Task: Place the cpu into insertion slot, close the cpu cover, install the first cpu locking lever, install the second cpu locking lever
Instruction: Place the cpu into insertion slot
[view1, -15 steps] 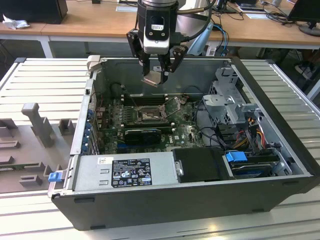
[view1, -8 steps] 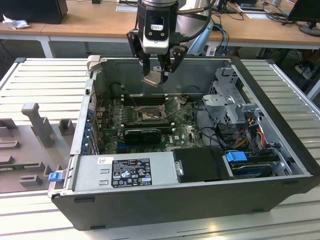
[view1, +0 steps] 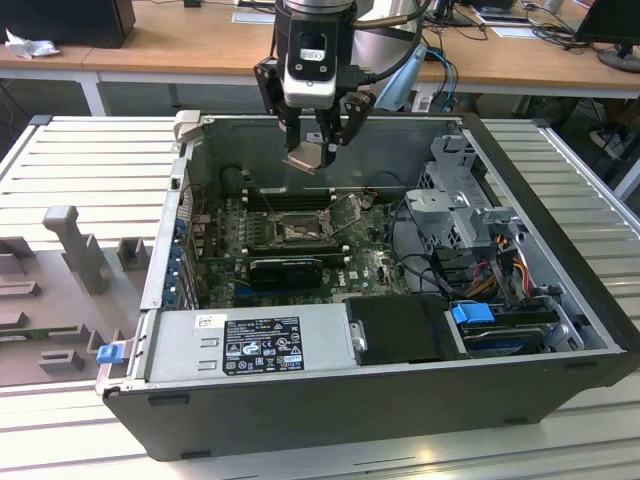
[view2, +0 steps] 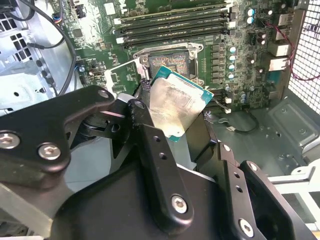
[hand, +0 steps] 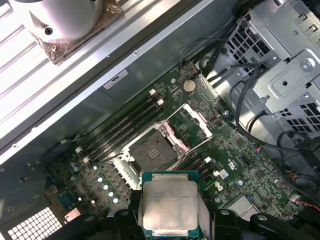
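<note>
At six o'clock from the black hand (view1: 318, 140), which pinches the silvery square cpu (view1: 308, 158), lies the black metal-rimmed insertion slot (view1: 297, 231).

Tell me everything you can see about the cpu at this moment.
The cpu is a small flat square chip: a pale silvery metal top, dull and smudged, on a green board edge. The gripper holds it by two opposite sides, in the air above the open case. In the exterior view it hangs tilted. It is not yet in the slot, which lies bare below it, its cover raised. Nothing but the gripper touches it.
</note>
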